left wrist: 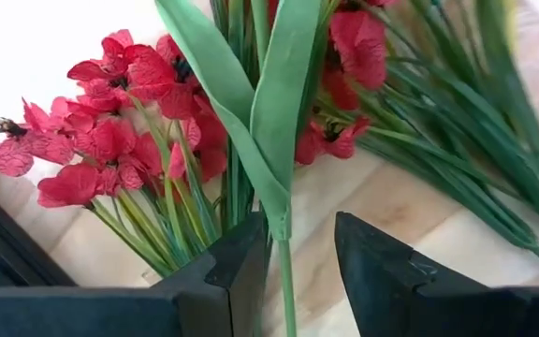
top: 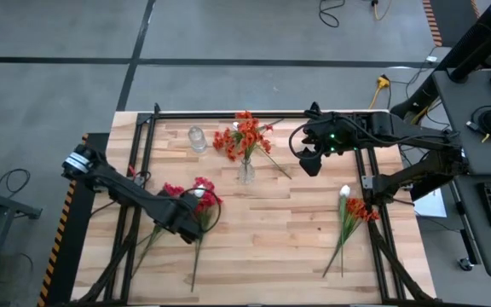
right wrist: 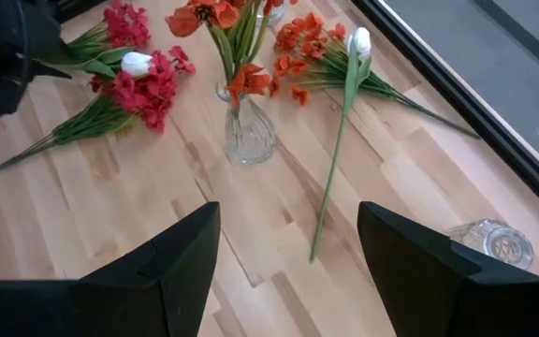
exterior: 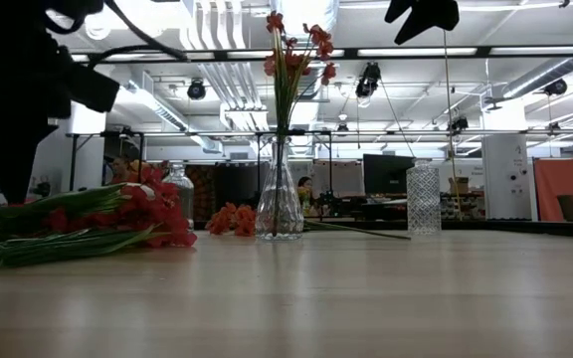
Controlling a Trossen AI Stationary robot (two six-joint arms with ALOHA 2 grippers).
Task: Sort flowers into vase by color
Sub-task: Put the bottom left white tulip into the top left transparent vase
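Note:
Crimson-red flowers [top: 186,194] lie on the table's left half, a white bloom [top: 197,193] among them. My left gripper [left wrist: 302,271] is open and points down over them, one thin green stem [left wrist: 284,281] between its fingers. A clear glass vase [top: 245,172] at the table's middle holds orange flowers [top: 247,132] upright. More orange flowers [right wrist: 307,42] and a white flower [right wrist: 358,42] lie flat beside it. Another orange and white bunch [top: 354,209] lies near the right edge. My right gripper [right wrist: 288,271] hangs open, high above the table, right of the vase. My left gripper comes from above with one finger on each side of the green stem [left wrist: 284,267], just below a broad leaf. The stem runs close along the inner edge of one finger [left wrist: 246,271]; whether it touches it I cannot tell.
An empty clear vase [top: 196,139] stands near the far edge, left of the filled one. Black frame rails [top: 228,113] run along the table's far and side edges. Bare wood [top: 280,230] lies between the two flower heaps.

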